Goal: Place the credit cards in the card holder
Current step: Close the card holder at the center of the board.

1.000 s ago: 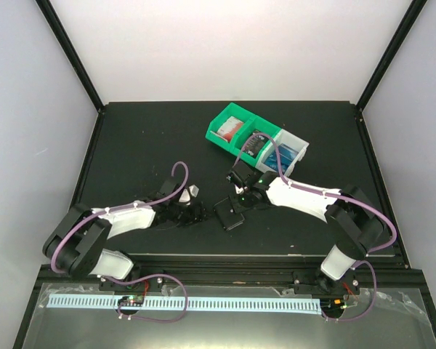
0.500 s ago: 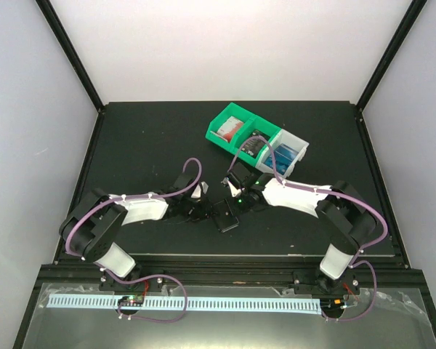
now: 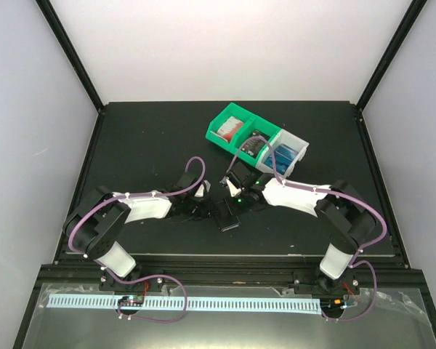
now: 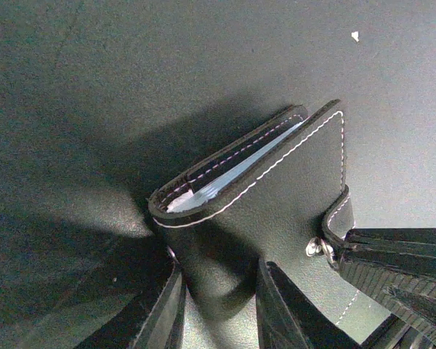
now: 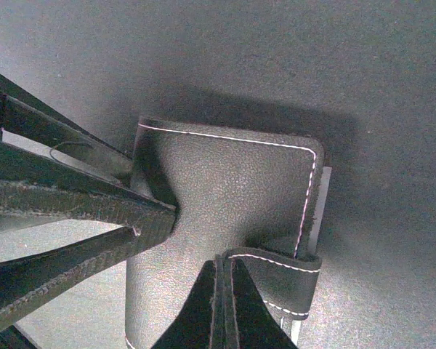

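The card holder (image 3: 227,216) lies toward the desk's (image 3: 145,145) six o'clock edge. The left gripper (image 4: 218,305) clamps its jaws on the cover, apparently steadying it. The right gripper (image 5: 224,280), jaws together on the snap tab (image 5: 283,280), seemingly holds the flap open.

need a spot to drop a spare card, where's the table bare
Far-left table, between the left edge and the bins, is bare; so is the near strip between the right arm and the near edge. Crowded at centre: left gripper and right gripper both grip the holder, bins just behind.
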{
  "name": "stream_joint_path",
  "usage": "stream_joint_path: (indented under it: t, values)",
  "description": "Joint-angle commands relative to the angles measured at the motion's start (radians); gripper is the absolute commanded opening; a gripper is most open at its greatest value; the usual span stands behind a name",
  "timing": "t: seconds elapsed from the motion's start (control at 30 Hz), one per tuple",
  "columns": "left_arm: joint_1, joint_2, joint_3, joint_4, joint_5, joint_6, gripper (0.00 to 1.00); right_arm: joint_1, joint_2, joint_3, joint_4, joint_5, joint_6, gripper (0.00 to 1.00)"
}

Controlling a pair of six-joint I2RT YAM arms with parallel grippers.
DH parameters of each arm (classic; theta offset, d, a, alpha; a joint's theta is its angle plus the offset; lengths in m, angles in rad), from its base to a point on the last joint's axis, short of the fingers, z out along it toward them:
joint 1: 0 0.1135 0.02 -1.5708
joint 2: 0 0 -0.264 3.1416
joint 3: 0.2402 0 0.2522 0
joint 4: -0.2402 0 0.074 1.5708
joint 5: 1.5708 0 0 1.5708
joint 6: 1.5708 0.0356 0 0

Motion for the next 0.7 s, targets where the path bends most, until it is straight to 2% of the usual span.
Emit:
stream_joint_path:
  t: [0.0, 0.67]
  values:
    - [-0.011, 0.046, 0.005, -0.064, -0.066, 0.017, 0.28, 0.001, 0.026, 0.002, 0.016, -0.028, -0.012, 0.01]
    - [-0.011, 0.047, 0.009, -0.069, -0.072, 0.020, 0.28, 0.022, 0.099, 0.022, -0.070, -0.004, -0.030, 0.01]
